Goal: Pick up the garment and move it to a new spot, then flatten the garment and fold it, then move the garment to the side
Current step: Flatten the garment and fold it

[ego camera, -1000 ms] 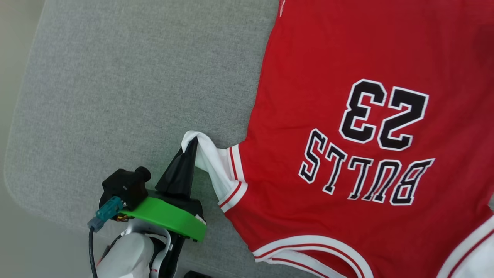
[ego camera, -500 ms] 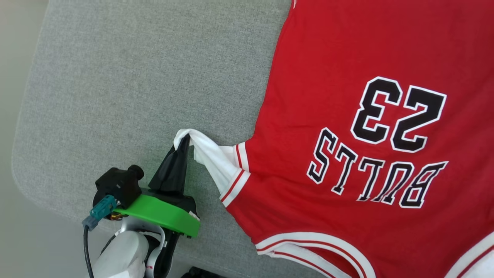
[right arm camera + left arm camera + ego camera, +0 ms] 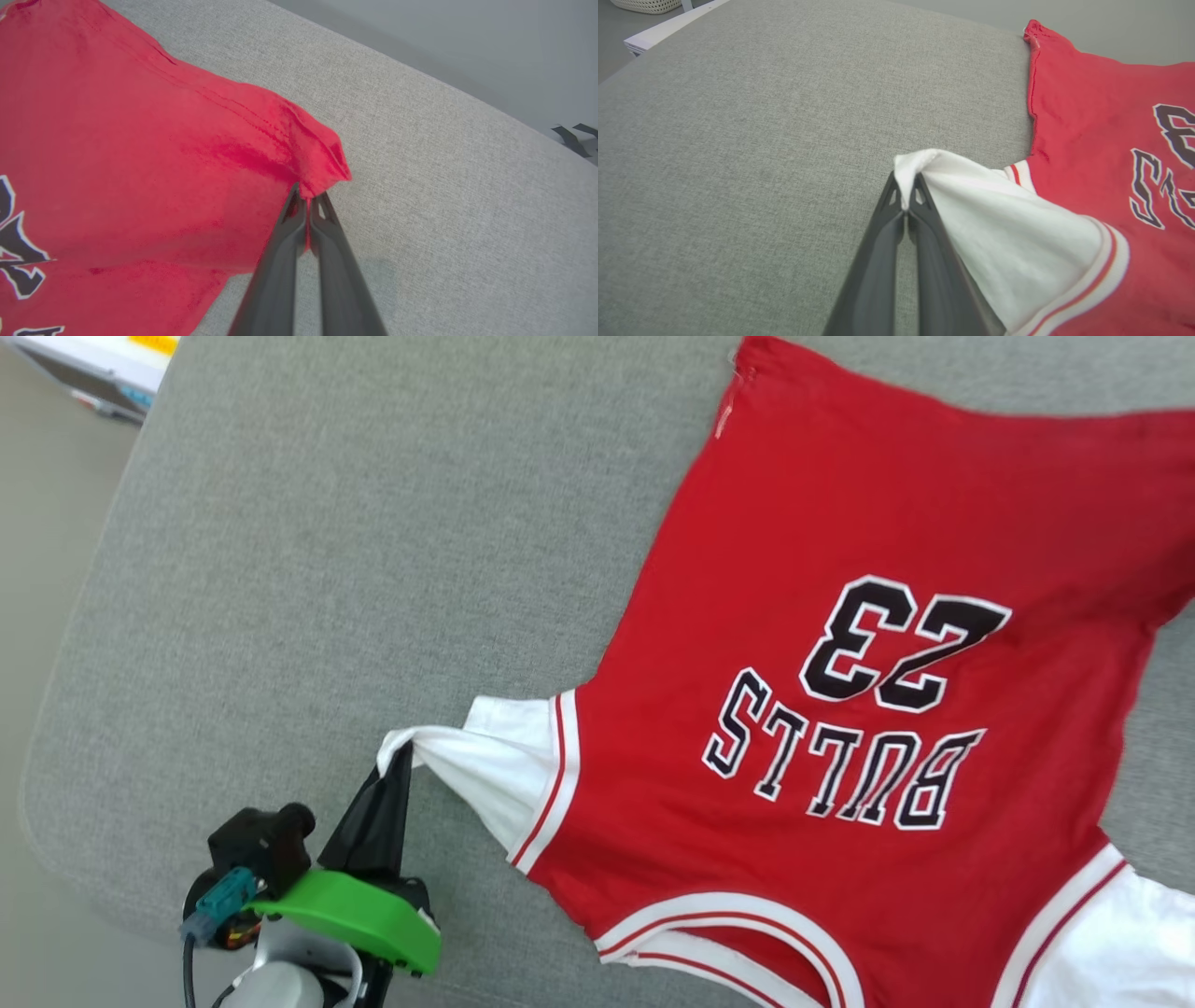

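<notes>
**Head view:** The garment (image 3: 840, 504), a red shirt, lies chest-up on a grey cushion (image 3: 327, 569). Its black "BULLS 23" lettering (image 3: 840, 719) reads upside down to the camera, so the collar (image 3: 728, 915) sits on the robot's side of the lettering and the hem beyond it. Left of the lettering, the left gripper (image 3: 397, 758) has its two dark fingers pinched together on the cuff of the white sleeve (image 3: 485, 770). The sleeve is drawn to a taut point away from the lettering, a hold that looks meant to spread the shirt rather than lift it.

**Left wrist view:** The fingertips meet with a fold of white cuff caught between them. The cloth rises in a small peak at the grip, then fans back toward the striped seam and the lettering at the right edge. The cushion on the far side of the grip from the lettering is bare, which leaves room to pull.

**Right wrist view:** The right gripper (image 3: 308, 198) is likewise clamped on a pinch of red cloth at the shirt's edge, well away from the lettering at the lower left of that view. Creases run from the grip back toward the lettering, which suggests tension. This appears to be a hem-side corner, though the framing is too tight to be sure.

Two opposed holds on a spread shirt point to the flattening step, with the folding not yet begun.
</notes>
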